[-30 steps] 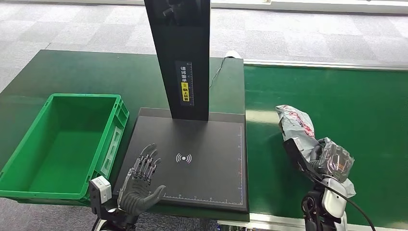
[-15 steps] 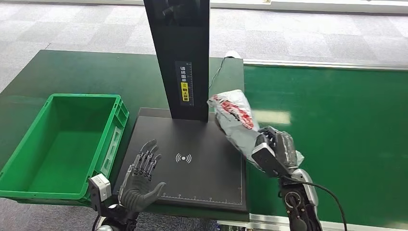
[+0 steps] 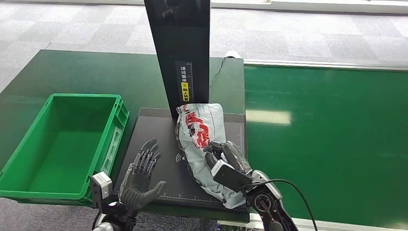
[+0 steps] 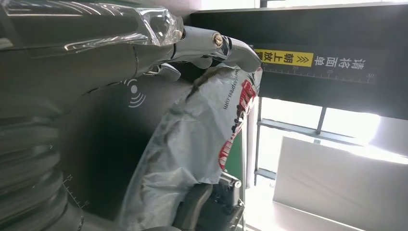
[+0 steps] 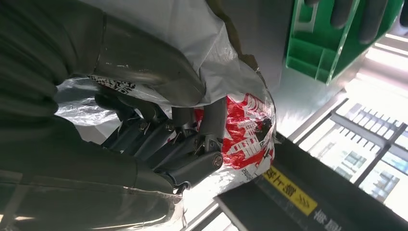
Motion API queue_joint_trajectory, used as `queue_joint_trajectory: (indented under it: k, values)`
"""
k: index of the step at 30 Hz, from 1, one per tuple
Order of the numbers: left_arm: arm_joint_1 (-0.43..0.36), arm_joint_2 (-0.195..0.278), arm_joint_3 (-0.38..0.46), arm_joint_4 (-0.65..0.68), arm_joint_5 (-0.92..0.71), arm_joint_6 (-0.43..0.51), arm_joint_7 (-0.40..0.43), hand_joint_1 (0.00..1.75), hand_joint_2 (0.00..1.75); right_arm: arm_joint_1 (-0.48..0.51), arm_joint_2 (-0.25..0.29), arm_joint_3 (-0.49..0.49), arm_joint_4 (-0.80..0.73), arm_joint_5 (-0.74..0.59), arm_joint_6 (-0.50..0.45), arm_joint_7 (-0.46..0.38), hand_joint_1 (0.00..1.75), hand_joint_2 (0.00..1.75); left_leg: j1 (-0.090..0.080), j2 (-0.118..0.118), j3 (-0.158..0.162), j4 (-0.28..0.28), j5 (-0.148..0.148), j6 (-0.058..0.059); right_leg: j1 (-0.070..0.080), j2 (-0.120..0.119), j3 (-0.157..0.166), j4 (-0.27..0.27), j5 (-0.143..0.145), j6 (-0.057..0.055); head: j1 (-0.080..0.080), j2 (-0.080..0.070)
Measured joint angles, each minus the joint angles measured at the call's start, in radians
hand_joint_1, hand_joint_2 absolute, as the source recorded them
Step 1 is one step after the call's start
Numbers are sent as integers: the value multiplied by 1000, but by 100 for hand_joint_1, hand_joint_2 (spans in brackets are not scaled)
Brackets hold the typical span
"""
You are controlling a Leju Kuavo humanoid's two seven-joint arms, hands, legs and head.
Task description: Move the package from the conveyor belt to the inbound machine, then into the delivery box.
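Observation:
A grey plastic package (image 3: pixel 202 139) with red print lies across the black pad of the inbound machine (image 3: pixel 154 134), its far end against the machine's black post (image 3: pixel 180 53). My right hand (image 3: pixel 226 161) grips the package's near half, fingers wrapped around it; the package (image 5: pixel 240 120) and those fingers (image 5: pixel 192 144) also appear in the right wrist view. My left hand (image 3: pixel 139 178) hovers open over the pad's near left corner, holding nothing. The package (image 4: pixel 192 149) lies just beyond its fingertips (image 4: pixel 231 50) in the left wrist view.
An empty green delivery box (image 3: pixel 29 159) stands to the left of the pad on the dark green table. The green conveyor belt (image 3: pixel 337 134) runs on the right. A thin cable (image 3: pixel 219 70) trails behind the post.
My right hand has carried the package leftward from the conveyor belt and lowered it onto the machine's pad. The left hand has barely moved.

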Motion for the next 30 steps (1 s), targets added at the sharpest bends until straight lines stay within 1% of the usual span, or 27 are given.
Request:
queue_joint_trajectory:
  k: [5, 14, 21, 30]
  values:
    - [0, 4, 0, 6, 1, 0, -1, 0, 175, -10, -9, 31, 29, -3, 1, -2, 175, 175, 0, 0, 0, 0, 0, 0, 0, 0, 0, 0, 0, 0, 0, 0]
    - [0, 7, 0, 7, 1, 0, -1, 0, 175, -20, -16, 48, 53, -3, 3, -3, 175, 175, 0, 0, 0, 0, 0, 0, 0, 0, 0, 0, 0, 0, 0, 0]
    - [1, 10, 0, 7, 7, 0, -5, 0, 175, -29, -29, 85, 65, -23, 65, -23, 175, 175, 0, 0, 0, 0, 0, 0, 0, 0, 0, 0, 0, 0, 0, 0]
    - [3, 15, 0, 7, 8, 0, -8, 0, 175, -33, -40, 113, 81, -27, 73, -27, 175, 175, 0, 0, 0, 0, 0, 0, 0, 0, 0, 0, 0, 0, 0, 0]
